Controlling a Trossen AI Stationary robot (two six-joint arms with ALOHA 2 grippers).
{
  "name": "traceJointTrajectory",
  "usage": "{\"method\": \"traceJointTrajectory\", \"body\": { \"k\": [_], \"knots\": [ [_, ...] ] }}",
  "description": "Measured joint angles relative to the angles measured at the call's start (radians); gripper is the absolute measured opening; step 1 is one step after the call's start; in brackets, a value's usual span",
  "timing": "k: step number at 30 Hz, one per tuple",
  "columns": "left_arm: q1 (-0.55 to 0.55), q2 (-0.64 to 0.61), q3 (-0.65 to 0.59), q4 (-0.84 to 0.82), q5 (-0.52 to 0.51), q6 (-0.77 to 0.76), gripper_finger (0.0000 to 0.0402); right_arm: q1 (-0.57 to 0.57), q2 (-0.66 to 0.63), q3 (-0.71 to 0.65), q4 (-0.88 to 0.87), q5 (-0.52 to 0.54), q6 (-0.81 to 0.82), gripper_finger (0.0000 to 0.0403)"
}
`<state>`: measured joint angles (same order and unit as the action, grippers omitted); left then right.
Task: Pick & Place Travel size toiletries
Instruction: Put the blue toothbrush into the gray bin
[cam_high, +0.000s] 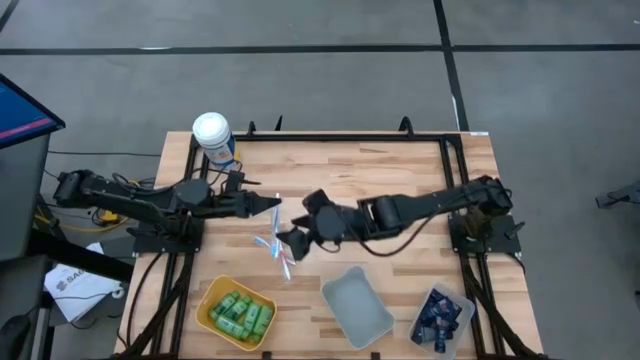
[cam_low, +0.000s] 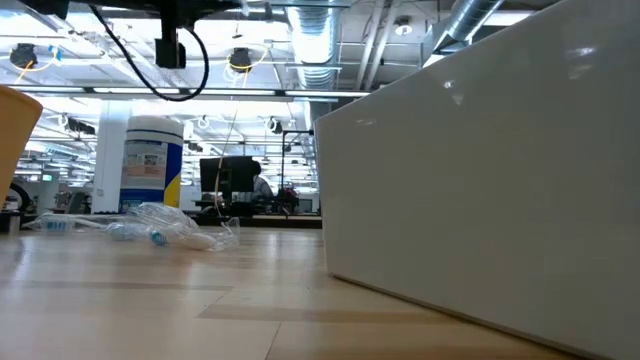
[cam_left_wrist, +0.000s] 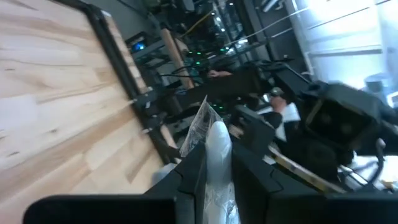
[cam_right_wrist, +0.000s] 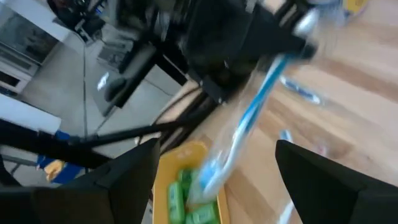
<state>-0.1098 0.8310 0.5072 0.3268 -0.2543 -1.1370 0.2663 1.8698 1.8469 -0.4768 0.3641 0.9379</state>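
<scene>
Worktop (cam_high: 400, 170), light wood, dark frame.

Sorted so far, by the look of it: yellow bin (cam_high: 208, 300) near the front left corner, holding green bottles (cam_high: 242, 316); clear bin (cam_high: 462, 303) near the front right corner, holding navy tubes (cam_high: 438, 318); pale tray (cam_high: 358, 306) between them at the front edge, nothing visible inside.

Left to do, as judged: loose wrapped toothbrushes (cam_high: 276, 250) at mid-worktop, none yet binned; the low view shows them as a small crinkled heap (cam_low: 160, 226).

Left gripper (cam_high: 274, 205), above the middle of the worktop, rear of the heap: jaws closed on a wrapped toothbrush (cam_left_wrist: 211, 146), which juts forward between them.

Right gripper (cam_high: 287, 243), just beside the heap: jaws spread wide, nothing gripped. In its wrist view the left arm's blue-handled toothbrush (cam_right_wrist: 249, 118) hangs between the two fingers (cam_right_wrist: 130, 180) without touching either, yellow bin (cam_right_wrist: 163, 163) beyond.

White-lidded canister (cam_high: 213, 137), rear left corner, not part of the sort.
</scene>
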Motion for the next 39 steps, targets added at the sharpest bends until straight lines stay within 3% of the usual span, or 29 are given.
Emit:
{"method": "traceJointTrajectory", "body": {
  "k": [12, 21, 39],
  "knots": [
    [-0.009, 0.003, 0.0, 0.112, 0.0, 0.0, 0.0054, -0.065, 0.0, 0.0, 0.033, -0.054, -0.049, 0.0311],
    [-0.009, 0.086, -0.001, 0.24, 0.028, -0.004, 0.0053, -0.086, 0.0, -0.001, 0.038, -0.054, -0.058, 0.0301],
    [-0.009, 0.114, 0.0, 0.304, 0.031, -0.005, 0.0053, -0.112, 0.001, -0.021, 0.043, -0.087, -0.047, 0.0196]
  ]
}}
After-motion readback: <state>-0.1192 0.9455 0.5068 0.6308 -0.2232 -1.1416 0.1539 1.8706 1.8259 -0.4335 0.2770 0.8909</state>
